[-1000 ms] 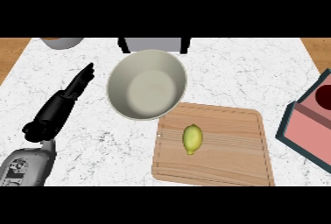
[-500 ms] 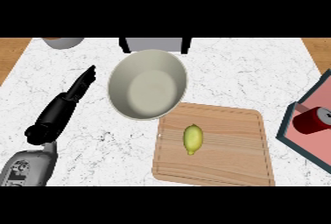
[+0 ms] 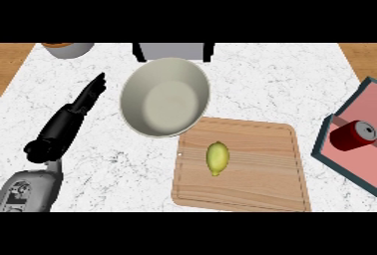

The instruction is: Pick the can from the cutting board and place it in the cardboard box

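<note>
One view only, head view. Left hand [image 3: 74, 117] lay at left on marble tabletop [image 3: 280, 84], fingers [image 3: 94, 88] straight, released, holding nothing. Right hand out of sight. Red can [image 3: 355, 136] lay on its side inside box [image 3: 346, 149] at right edge, off board. Wooden board [image 3: 254, 174] carried only lemon [image 3: 217, 158]. Grey bowl [image 3: 164, 97] just above board, rim overlapping its top left corner. Grey pot [image 3: 68, 49] at top left; grey container [image 3: 173, 50] at top centre.
</note>
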Tool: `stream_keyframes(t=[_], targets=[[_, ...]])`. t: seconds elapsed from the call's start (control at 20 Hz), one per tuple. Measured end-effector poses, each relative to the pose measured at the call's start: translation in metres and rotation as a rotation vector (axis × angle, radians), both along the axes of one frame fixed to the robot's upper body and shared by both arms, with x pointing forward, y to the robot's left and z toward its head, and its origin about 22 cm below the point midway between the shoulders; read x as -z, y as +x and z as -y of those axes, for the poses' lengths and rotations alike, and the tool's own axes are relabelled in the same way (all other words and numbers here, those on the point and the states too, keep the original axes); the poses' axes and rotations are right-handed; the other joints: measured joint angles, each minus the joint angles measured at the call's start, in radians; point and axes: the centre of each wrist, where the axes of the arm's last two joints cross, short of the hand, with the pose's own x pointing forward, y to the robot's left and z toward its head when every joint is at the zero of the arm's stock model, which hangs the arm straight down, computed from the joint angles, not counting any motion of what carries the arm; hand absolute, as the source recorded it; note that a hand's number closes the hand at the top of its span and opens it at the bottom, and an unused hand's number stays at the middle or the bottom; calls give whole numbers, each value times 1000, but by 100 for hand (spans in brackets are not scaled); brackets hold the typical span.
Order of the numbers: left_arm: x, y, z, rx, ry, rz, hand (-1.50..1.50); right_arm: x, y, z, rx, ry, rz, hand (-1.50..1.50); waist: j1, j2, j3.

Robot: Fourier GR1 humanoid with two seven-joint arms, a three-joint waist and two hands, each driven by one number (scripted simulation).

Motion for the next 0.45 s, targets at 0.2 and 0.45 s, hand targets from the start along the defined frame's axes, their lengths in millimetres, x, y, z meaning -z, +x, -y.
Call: stream_keyframes(t=[0.2, 0.45], targets=[[-3, 1, 2, -5, 1, 1, 0, 11, 1, 16, 93, 331, 39, -150, 0, 1, 0], [-5, 4, 6, 5, -3, 2, 0, 5, -6, 48, 225, 557, 59, -150, 11, 8, 0]])
